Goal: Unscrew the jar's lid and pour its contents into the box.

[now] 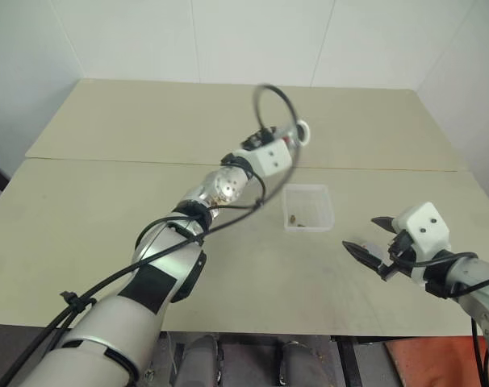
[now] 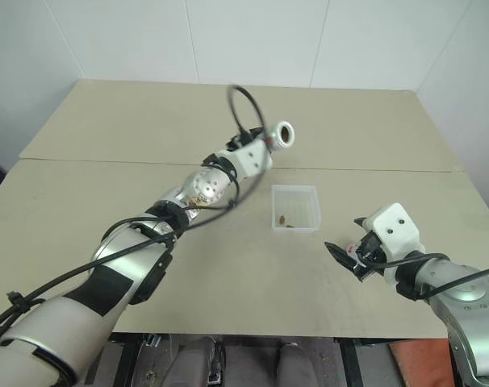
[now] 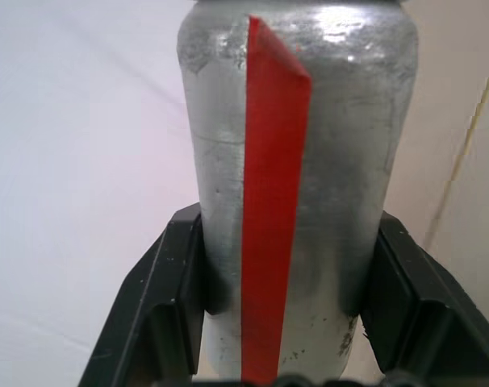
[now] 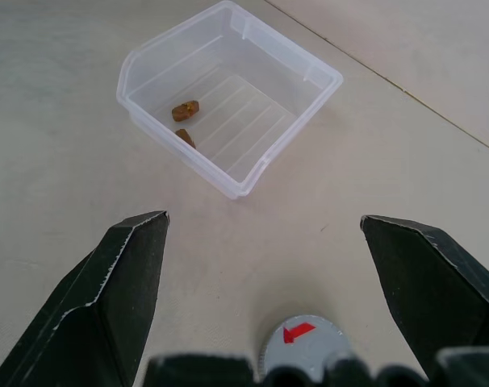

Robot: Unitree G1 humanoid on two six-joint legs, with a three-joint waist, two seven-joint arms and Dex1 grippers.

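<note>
Bare lab-like test room, plain white walls (image 1: 252, 36), two pale tabletops (image 1: 83, 226) pushed together

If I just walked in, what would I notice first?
First, the left gripper, raised over the far side of the table, shut on the silver jar with its red stripe. Next, the clear box mid-table with two brown bits inside. The right gripper stands open above the lid.
</note>
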